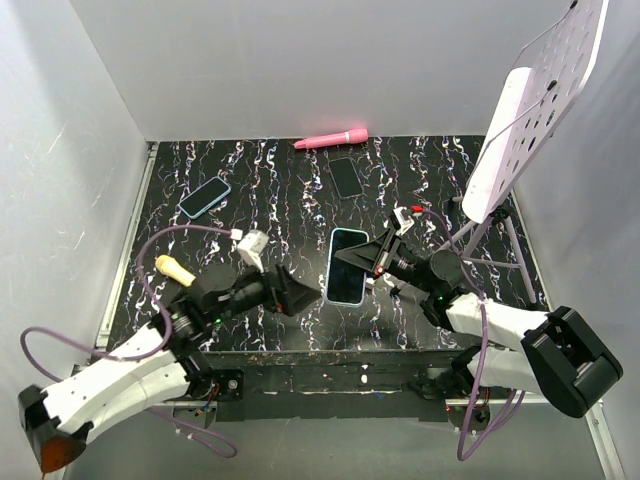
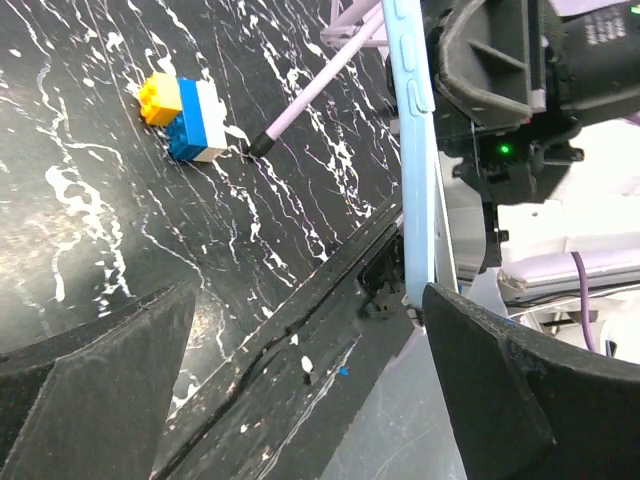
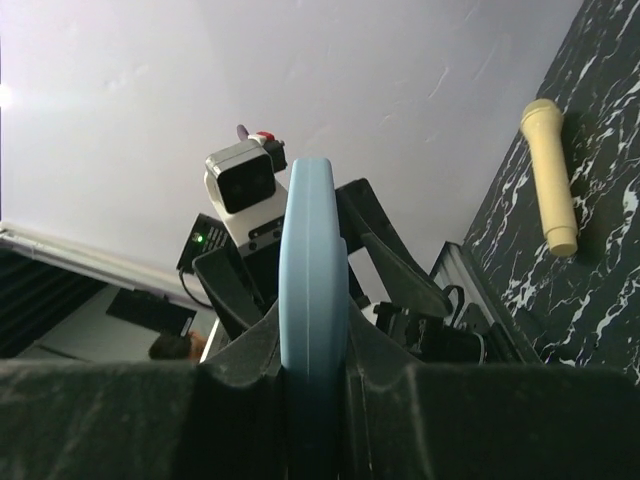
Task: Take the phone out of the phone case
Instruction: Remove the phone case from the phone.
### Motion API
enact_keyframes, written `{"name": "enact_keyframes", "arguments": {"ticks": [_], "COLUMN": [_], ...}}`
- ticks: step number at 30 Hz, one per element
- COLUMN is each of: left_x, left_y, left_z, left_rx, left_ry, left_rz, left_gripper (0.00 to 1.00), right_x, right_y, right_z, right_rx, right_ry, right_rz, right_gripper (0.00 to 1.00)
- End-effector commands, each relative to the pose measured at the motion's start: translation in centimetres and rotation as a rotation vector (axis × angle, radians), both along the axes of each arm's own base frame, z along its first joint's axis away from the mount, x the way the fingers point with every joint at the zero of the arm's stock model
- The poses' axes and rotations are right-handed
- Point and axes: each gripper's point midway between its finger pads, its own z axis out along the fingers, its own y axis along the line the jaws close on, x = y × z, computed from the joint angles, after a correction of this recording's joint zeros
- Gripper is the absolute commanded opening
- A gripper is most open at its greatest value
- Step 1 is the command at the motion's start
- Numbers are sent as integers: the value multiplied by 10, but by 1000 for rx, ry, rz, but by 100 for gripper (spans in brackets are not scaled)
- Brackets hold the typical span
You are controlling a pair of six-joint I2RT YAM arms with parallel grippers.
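The phone, dark screen up, sits inside a light blue phone case and hangs high above the table's middle. My right gripper is shut on its right edge. The right wrist view shows the case's rounded edge clamped between the right gripper's fingers. My left gripper stands open just left of the phone and holds nothing. In the left wrist view the left gripper has its fingers spread wide, with the case's side and its buttons just past the right finger.
A phone in a blue case and a bare black phone lie farther back. A pink stick rests by the back wall, a beige microphone-like toy at the left. Stacked toy bricks sit near a lavender stand.
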Motion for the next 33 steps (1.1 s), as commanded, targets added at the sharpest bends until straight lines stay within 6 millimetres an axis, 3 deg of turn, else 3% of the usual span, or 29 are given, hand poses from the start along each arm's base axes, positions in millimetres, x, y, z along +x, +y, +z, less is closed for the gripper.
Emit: {"name": "enact_keyframes", "arguments": {"ticks": [1, 5, 10, 13, 22, 30, 33], "left_x": [-24, -49, -67, -70, -69, -62, -58], "left_y": [33, 18, -12, -22, -26, -30, -29], "left_z": [4, 48, 92, 103, 78, 72, 71], "left_rx": [37, -179, -411, -464, -506, -514, -517], "left_ry": [-16, 29, 109, 135, 226, 246, 253], "left_rz": [-14, -128, -306, -369, -361, -337, -304], "left_gripper": [94, 87, 63, 62, 66, 70, 76], "right_x": [-24, -23, -20, -16, -11, -13, -14], "right_y": [-9, -5, -3, -3, -4, -2, -2], "right_z": [55, 60, 53, 48, 47, 52, 51], "right_rx": [119, 131, 126, 110, 86, 97, 98], "right_ry": [-226, -247, -221, -206, -196, -210, -204], "right_rz": [89, 120, 120, 106, 67, 89, 94], "right_gripper": [1, 1, 1, 1, 1, 1, 1]}}
